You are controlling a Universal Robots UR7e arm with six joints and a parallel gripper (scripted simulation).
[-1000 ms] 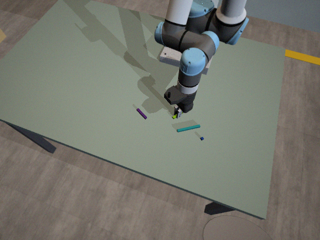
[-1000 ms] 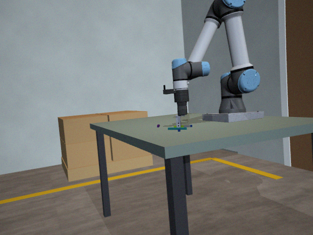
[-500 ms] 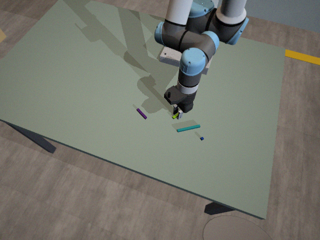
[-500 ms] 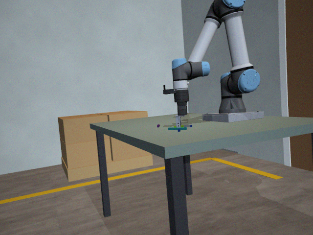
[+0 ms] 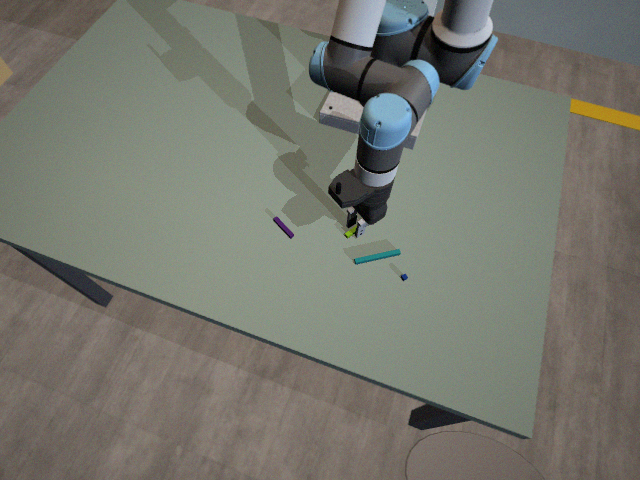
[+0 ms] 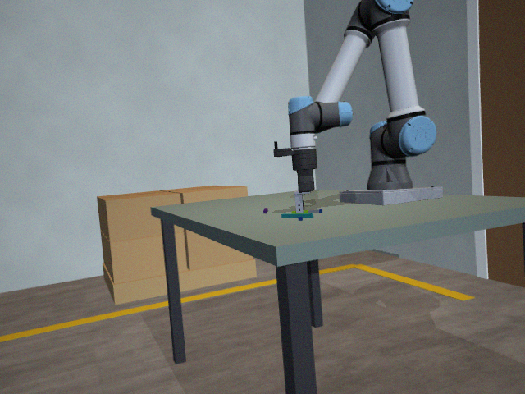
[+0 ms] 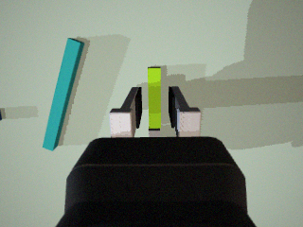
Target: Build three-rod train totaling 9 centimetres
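A lime rod [image 7: 154, 78] [image 5: 349, 233] lies flat on the table [image 5: 155, 155] [image 6: 381, 229]. My gripper [image 7: 154, 99] [image 5: 357, 227] [image 6: 299, 208] is low over it and open. The fingers stand on either side of the rod with a small gap on each side. A turquoise rod [image 5: 376, 256] [image 7: 62, 95] [image 6: 296, 215] lies close by, at an angle to the lime rod. A small blue rod [image 5: 404, 277] [image 6: 300, 218] lies just beyond the turquoise one. A purple rod [image 5: 283, 227] [image 6: 265, 210] lies apart on the other side.
In the exterior view another small blue piece [image 6: 320, 210] shows beside the gripper; the arm hides it in the top view. The arm's base plate [image 5: 336, 111] [image 6: 390, 195] stands at the back of the table. Cardboard boxes [image 6: 139, 237] stand on the floor.
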